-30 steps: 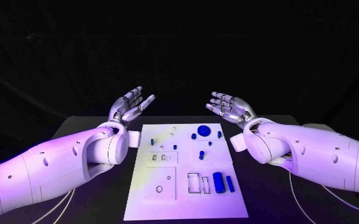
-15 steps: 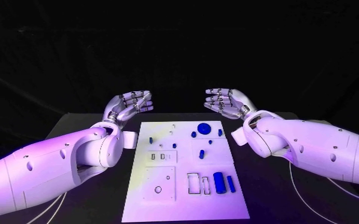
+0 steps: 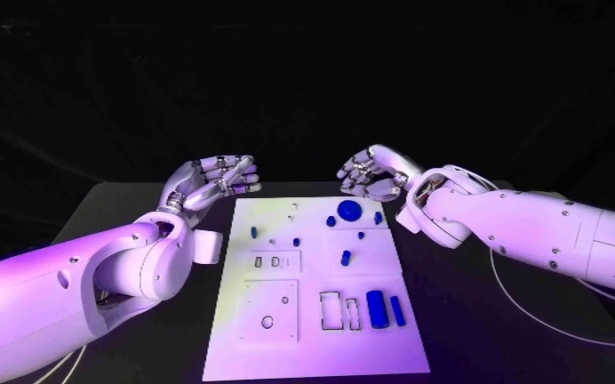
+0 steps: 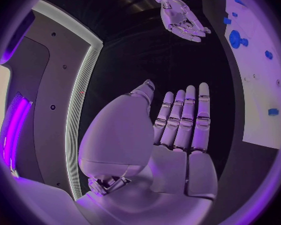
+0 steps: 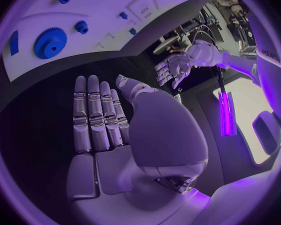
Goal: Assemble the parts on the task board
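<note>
Black table [image 3: 154, 202]. White task board [image 3: 321, 313] flat at its middle, long side running away from the robot; bare tabletop either side.

Right robot hand [image 3: 373, 173] dropped toward task board [image 3: 315, 331].

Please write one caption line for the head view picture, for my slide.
Both robot hands, left robot hand and right robot hand, hover empty above the far end of the white task board with blue parts.

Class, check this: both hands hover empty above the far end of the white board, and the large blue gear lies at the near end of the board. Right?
Not quite. The head view shows the large blue gear at the far end of the white board, near the right hand. Both hands, including the left hand, do hover empty.
</note>
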Controlling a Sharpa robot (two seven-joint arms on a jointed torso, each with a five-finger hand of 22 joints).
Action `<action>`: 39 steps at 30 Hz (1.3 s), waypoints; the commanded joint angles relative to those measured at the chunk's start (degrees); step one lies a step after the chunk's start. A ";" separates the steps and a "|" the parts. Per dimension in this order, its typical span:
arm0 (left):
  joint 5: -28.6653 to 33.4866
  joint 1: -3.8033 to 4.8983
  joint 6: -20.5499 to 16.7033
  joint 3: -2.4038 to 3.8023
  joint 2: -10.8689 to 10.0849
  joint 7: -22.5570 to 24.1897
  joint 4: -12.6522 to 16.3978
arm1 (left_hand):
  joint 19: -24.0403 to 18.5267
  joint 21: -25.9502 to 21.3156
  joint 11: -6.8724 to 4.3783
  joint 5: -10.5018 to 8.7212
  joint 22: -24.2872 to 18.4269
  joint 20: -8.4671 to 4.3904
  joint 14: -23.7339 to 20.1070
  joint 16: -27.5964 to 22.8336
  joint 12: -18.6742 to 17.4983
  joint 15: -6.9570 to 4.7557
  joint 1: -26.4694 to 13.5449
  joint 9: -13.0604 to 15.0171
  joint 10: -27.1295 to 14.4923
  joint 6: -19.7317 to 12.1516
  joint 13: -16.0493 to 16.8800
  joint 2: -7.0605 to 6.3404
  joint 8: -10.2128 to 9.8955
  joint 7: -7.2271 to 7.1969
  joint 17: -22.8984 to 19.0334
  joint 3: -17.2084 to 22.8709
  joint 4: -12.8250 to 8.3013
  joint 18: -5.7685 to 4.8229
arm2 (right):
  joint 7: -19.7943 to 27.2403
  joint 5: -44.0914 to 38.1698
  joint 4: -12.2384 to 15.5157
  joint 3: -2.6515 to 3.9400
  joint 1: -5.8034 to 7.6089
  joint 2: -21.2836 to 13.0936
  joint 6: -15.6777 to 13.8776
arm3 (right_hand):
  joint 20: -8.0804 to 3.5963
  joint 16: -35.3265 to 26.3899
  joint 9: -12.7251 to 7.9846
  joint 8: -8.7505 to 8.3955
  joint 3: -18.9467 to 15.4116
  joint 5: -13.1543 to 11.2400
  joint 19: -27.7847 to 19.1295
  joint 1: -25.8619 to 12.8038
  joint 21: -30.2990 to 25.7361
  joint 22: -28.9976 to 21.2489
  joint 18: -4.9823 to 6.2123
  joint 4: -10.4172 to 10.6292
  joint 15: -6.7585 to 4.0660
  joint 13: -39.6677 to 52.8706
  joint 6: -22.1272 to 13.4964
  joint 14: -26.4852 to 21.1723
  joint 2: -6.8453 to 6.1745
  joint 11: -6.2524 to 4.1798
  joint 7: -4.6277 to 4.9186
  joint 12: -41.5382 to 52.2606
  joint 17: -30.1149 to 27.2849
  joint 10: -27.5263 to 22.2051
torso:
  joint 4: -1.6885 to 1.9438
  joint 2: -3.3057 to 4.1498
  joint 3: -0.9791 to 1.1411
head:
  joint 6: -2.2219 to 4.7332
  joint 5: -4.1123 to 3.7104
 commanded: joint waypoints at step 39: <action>-0.37 2.14 3.93 0.16 -2.66 -1.26 4.27 | 0.45 0.28 0.07 -0.40 -0.13 0.09 0.56 0.26 -0.22 -0.08 0.39 -0.02 0.25 0.25 -0.02 -0.43 0.27 1.45 0.15 0.30 0.08 0.72 | -13.67 -33.90 1.31 0.12 0.71 2.93 10.69 | -3.89 59.88 4.12 -2.02 -1.63 2.67 22.49 0.30 58.39 63.06 -6.39 5.17 -3.06 3.52 0.53 17.68 -3.27 -0.92 -0.48 -0.92 56.01 -3.28 | 1.39 4.14 -0.77 | 0.07 -1.46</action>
